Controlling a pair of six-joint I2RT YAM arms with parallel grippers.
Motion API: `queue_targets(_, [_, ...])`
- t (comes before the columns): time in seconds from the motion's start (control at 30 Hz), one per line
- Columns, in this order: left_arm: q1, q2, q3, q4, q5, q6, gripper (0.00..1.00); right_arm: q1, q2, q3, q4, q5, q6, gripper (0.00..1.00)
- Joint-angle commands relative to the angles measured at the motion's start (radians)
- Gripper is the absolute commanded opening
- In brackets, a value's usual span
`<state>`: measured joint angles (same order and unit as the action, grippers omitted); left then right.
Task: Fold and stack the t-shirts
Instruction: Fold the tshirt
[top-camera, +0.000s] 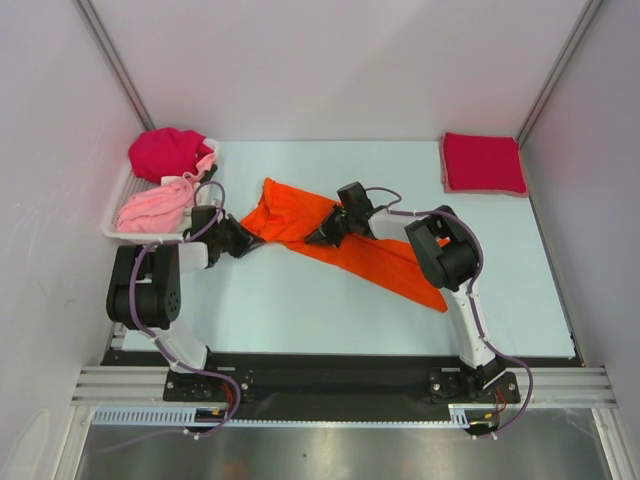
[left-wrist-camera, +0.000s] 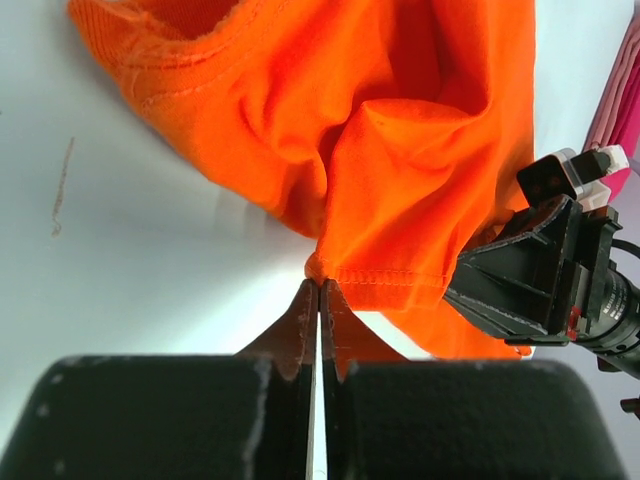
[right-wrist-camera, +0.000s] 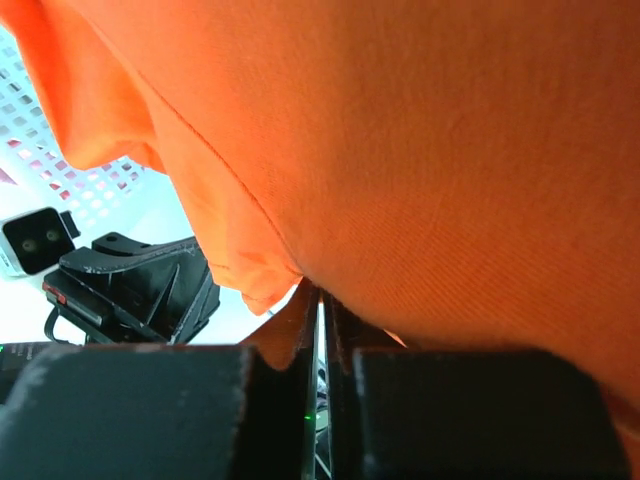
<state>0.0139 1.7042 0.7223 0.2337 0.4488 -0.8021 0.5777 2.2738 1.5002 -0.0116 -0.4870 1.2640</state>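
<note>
Two end effectors are on one garment, and I need all three cameras to read it. From overhead, at far left, a white rectangular plastic tray (top-camera: 112, 228) sits at the edge of the pale surface (top-camera: 300, 310). It holds a bunched magenta cloth t-shirt (top-camera: 165, 152) at its far end and a crumpled pale pink cloth t-shirt (top-camera: 155, 208) nearer me.

Just right of the tray, the left end effector (top-camera: 248, 240) meets the left end of the bright orange cloth t-shirt (top-camera: 300, 212). This shirt lies in a rumpled diagonal band across the middle of the surface, from upper left to lower right. Overhead I cannot make out the fingers. The left wrist camera shows them pressed together, pinching a stitched hem corner, with the cloth bunched in folds beyond. That view also catches the other arm's black tip at its right edge, against the orange cloth.

The right end effector (top-camera: 320, 237) sits on the middle of the band, near the left one. Its wrist camera is almost filled by orange fabric draped over the tips, which are pressed together on a fold. The tray's perforated wall shows in the background at left.

Far right, well apart, a neatly folded crimson red cloth t-shirt (top-camera: 483, 163) lies flat in the back corner, seen from above and at the upper right edge of the left wrist view.
</note>
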Motion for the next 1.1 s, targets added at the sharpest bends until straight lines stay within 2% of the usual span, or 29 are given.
queue_targets(0.0, [0.027, -0.041, 0.023, -0.053, -0.012, 0.001, 0.0, 0.004, -0.003, 0.037, 0.021, -0.001, -0.015, 0.01])
queue_targets(0.17, [0.026, -0.078, 0.045, -0.106, -0.024, 0.047, 0.0, -0.021, -0.052, -0.001, -0.022, -0.068, -0.095, 0.0])
queue_targets(0.23, [0.026, -0.098, 0.051, -0.138, -0.03, 0.06, 0.01, -0.032, -0.068, -0.024, 0.001, -0.134, -0.158, 0.0])
queue_targets(0.37, [0.024, -0.132, 0.029, -0.155, -0.03, 0.047, 0.0, -0.044, -0.073, -0.032, -0.064, -0.186, -0.265, 0.0])
queue_targets(0.67, [0.0, -0.156, -0.011, -0.162, -0.03, 0.011, 0.0, -0.07, -0.095, -0.015, -0.122, -0.214, -0.354, 0.0])
queue_targets(0.87, [-0.045, -0.161, -0.009, -0.162, -0.044, -0.005, 0.0, -0.111, -0.126, -0.063, -0.116, -0.225, -0.356, 0.0])
queue_targets(1.07, [-0.045, -0.204, 0.018, -0.194, -0.074, -0.005, 0.0, -0.133, -0.103, -0.048, -0.094, -0.266, -0.353, 0.0])
